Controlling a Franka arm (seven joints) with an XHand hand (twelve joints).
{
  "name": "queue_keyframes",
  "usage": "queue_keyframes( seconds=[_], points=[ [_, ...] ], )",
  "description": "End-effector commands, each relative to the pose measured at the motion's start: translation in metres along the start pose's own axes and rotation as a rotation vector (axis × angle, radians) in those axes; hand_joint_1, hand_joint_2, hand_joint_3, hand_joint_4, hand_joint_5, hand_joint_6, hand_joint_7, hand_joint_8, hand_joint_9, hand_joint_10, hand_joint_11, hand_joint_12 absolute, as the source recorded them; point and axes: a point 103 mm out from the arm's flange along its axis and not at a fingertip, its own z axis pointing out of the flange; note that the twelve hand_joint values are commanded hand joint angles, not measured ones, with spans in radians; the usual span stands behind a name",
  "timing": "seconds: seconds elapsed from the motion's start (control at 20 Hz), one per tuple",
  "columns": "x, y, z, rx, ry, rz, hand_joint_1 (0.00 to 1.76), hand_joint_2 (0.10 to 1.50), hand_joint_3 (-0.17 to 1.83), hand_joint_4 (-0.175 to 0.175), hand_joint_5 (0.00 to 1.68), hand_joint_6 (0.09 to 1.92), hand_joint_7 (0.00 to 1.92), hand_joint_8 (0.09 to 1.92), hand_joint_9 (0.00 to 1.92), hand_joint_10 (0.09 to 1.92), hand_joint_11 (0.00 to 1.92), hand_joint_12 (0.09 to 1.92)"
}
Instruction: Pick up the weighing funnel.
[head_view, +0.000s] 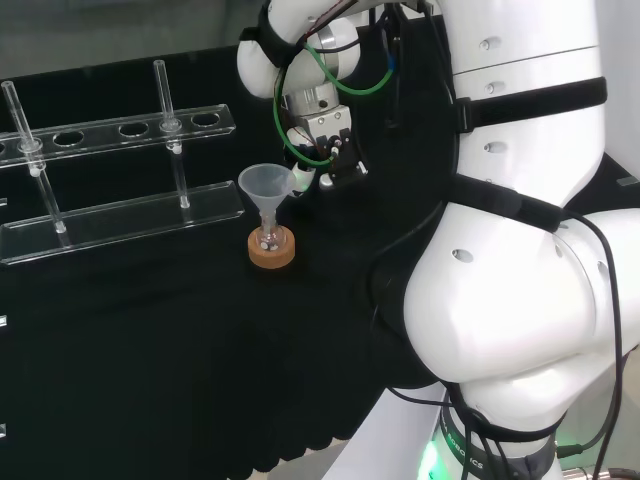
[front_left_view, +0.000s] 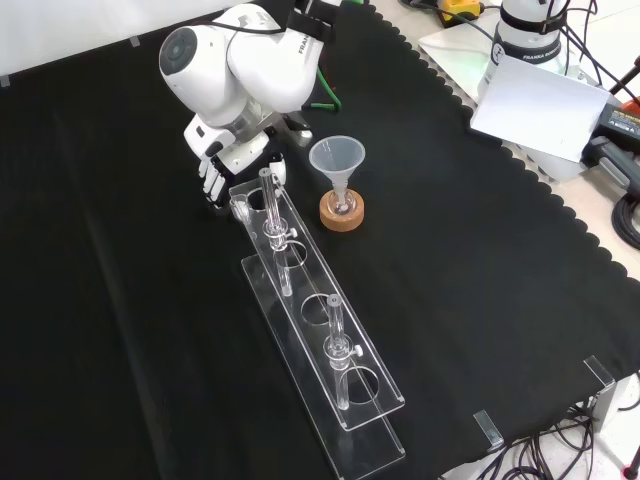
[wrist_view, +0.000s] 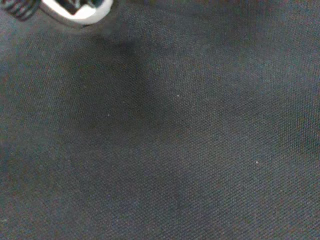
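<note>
In the front view, the black and white robot hand (front_left_view: 213, 172) hangs low over the black cloth (front_left_view: 120, 300). Just to its right lies a small clear piece, seemingly the weighing funnel (front_left_view: 240, 208), at the far end of the long clear plastic test-tube rack (front_left_view: 345, 400) (two glass tubes (front_left_view: 335, 318) stand upright in it). Whether the hand grips that piece, I cannot tell. Further right, the big clear cone-shaped funnel (front_left_view: 337, 160) stands in a small flask (front_left_view: 342, 203) on a round cork ring (front_left_view: 342, 214).

Laboratory setting: a bench draped in black cloth (front_left_view: 150, 330) carries a long clear acrylic test-tube rack (front_left_view: 300, 278) with glass tubes, a clear cone-shaped funnel (front_left_view: 337, 158) on a cork ring (front_left_view: 342, 212), and a white robot arm (front_left_view: 250, 70).
</note>
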Motion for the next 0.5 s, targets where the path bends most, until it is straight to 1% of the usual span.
queue_keyframes(
  seconds=[0.05, 0.25, 0.4, 0.5],
  points=[
    [-0.0001, 0.0017, 0.0009, 0.002, -0.007, -0.006, 0.86, 0.66, 0.49, -0.007, 0.59, 0.69, 0.5, 0.72, 0.78, 0.54, 0.58, 1.26],
    [-0.0022, 0.0009, 0.001, -0.004, -0.005, -0.009, 0.86, 0.66, 0.5, -0.007, 0.59, 0.69, 0.5, 0.72, 0.78, 0.54, 0.58, 1.26],
    [-0.0039, 0.0006, 0.001, 0.001, -0.012, 0.011, 0.86, 0.66, 0.5, -0.007, 0.59, 0.7, 0.5, 0.72, 0.78, 0.54, 0.58, 1.26],
    [-0.0038, 0.0009, 0.001, 0.002, -0.013, 0.014, 0.86, 0.66, 0.5, -0.007, 0.59, 0.7, 0.5, 0.72, 0.79, 0.54, 0.58, 1.26]
  ],
)
